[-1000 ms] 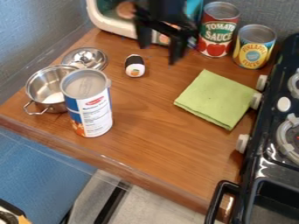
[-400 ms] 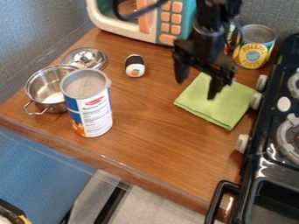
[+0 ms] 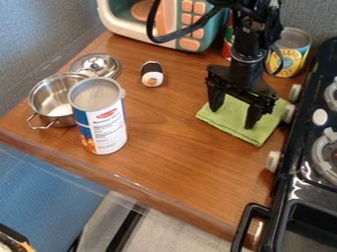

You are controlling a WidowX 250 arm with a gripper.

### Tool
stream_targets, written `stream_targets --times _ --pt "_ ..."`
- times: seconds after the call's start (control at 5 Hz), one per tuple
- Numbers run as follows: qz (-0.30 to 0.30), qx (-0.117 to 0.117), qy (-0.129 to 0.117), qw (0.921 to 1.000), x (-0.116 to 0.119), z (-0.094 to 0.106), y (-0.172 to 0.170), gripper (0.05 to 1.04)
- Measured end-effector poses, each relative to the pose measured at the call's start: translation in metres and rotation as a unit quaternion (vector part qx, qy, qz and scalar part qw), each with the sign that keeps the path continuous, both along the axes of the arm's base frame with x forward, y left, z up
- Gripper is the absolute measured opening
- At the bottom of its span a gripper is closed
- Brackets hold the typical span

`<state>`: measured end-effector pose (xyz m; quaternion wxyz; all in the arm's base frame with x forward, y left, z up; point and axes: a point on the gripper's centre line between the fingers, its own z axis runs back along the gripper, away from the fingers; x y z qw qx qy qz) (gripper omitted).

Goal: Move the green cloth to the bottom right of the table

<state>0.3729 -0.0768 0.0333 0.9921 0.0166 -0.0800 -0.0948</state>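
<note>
The gripper (image 3: 231, 118) has its fingers wide apart over the green cloth (image 3: 268, 129) and hides its back part. I can't tell if they touch. The arm hides most of the red can (image 3: 227, 50). The stove (image 3: 304, 183), right by the cloth, is cut off.

Behind the green cloth (image 3: 263, 130), the arm (image 3: 249, 42) mostly hides a red can (image 3: 227, 43); right of the cloth, the stove (image 3: 301, 184) is cut off.
</note>
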Motion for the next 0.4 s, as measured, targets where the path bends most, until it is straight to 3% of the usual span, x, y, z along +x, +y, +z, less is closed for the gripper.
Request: stream_targets --times 0.4 --pt "-0.008 -0.011 0.001 0.9999 0.0060 -0.0060 -0.0052 1.001"
